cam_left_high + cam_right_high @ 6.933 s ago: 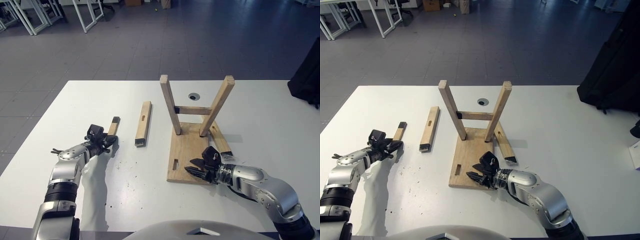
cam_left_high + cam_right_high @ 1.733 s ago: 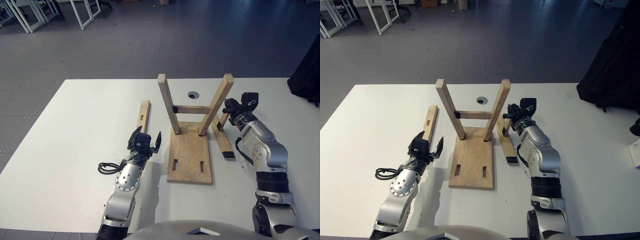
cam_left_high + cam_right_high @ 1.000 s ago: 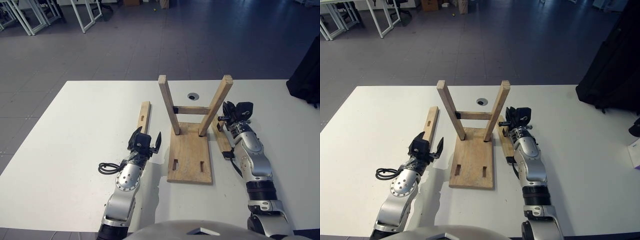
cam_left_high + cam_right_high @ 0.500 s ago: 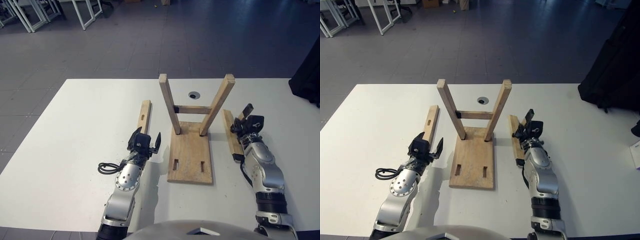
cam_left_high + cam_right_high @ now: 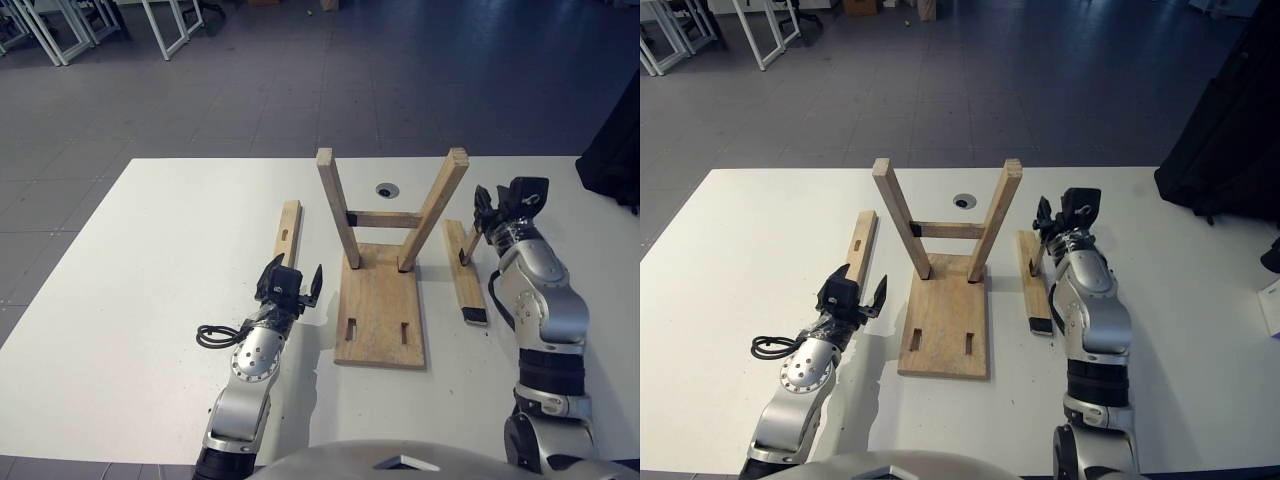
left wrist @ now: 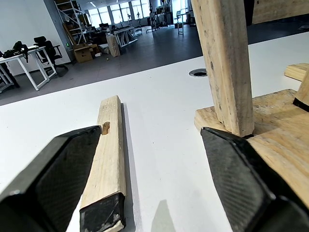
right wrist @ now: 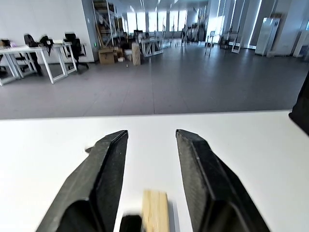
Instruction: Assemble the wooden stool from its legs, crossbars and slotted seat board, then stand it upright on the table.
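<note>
Left gripper (image 5: 292, 272) jaws open, just left of seat board (image 5: 380, 335) with 2 legs (image 5: 338, 205) standing. Right gripper (image 7: 149, 140) jaws apart by far end of loose leg (image 5: 465, 280)

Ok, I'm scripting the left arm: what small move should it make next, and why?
Probably ease the left gripper forward and close on the loose leg: its fingers are open, the leg's near end lies just ahead, and the seat board has two empty slots.
</note>
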